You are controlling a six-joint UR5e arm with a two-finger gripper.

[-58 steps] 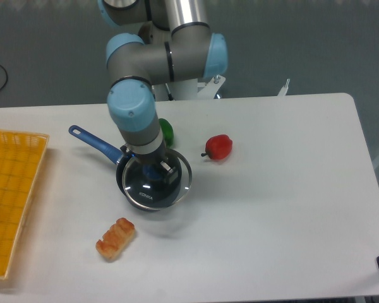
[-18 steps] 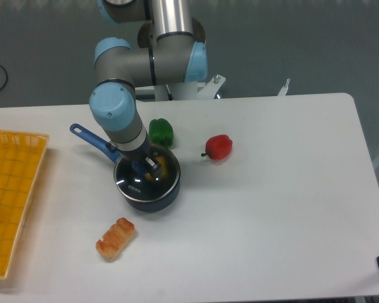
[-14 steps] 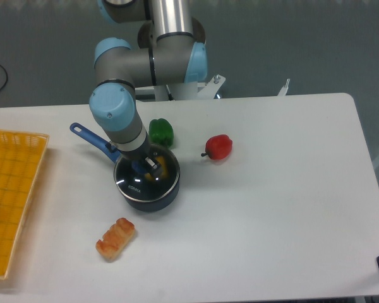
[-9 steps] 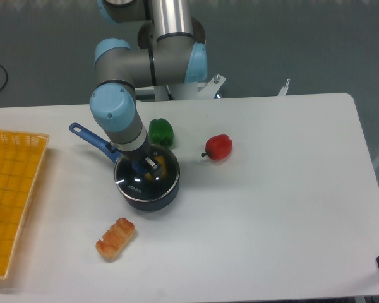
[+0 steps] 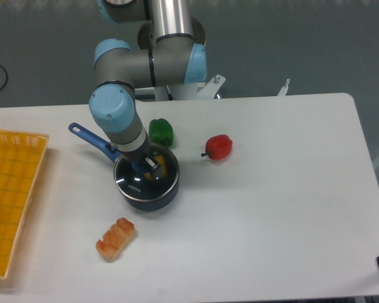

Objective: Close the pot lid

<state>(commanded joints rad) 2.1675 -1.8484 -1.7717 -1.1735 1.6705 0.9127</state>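
Toward the left half of the white table, nearer its back edge than its front, the pot stands with its blue handle pointing to the back-left corner and the lid sitting level on its rim. The gripper reaches down onto the lid's centre, fingers closed around the blue knob. A green pepper lies just behind the pot, a red pepper to its right, a pastry nearer the front edge and a yellow basket at the left edge

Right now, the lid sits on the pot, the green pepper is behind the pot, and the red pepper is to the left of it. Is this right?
One detail is wrong. In the camera view the red pepper lies to the right of the pot, not the left. The rest holds: the lid sits on the pot and the green pepper is behind it.
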